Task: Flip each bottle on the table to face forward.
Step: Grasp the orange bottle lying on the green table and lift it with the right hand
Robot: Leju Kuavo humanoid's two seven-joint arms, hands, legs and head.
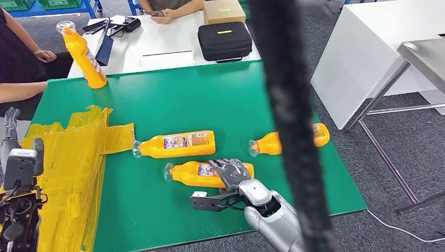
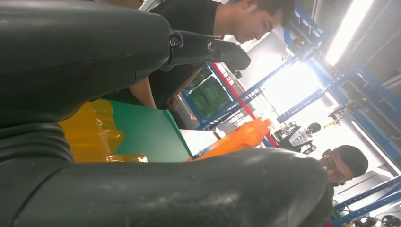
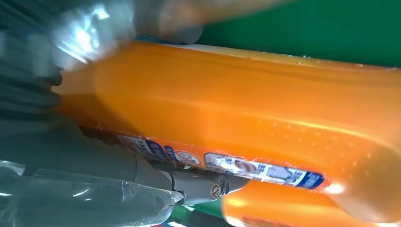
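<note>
Right hand (image 1: 231, 173) wrapped over the base end of the nearest orange bottle (image 1: 197, 174), lying on its side at about 6 o'clock on the green table (image 1: 173, 100), presumably gripped so as to roll its label around. Left hand (image 1: 18, 157) idle at 9 o'clock, fingers apart, holding nothing. Two more bottles (image 1: 176, 144) (image 1: 267, 143) lying flat just behind, a fourth (image 1: 84, 55) upright at 11 o'clock.

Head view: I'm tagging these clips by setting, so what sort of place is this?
Probably a robot lab or warehouse-style workshop: a green table with orange bottles, blue racks holding green crates, and a black case on a white table.
</note>
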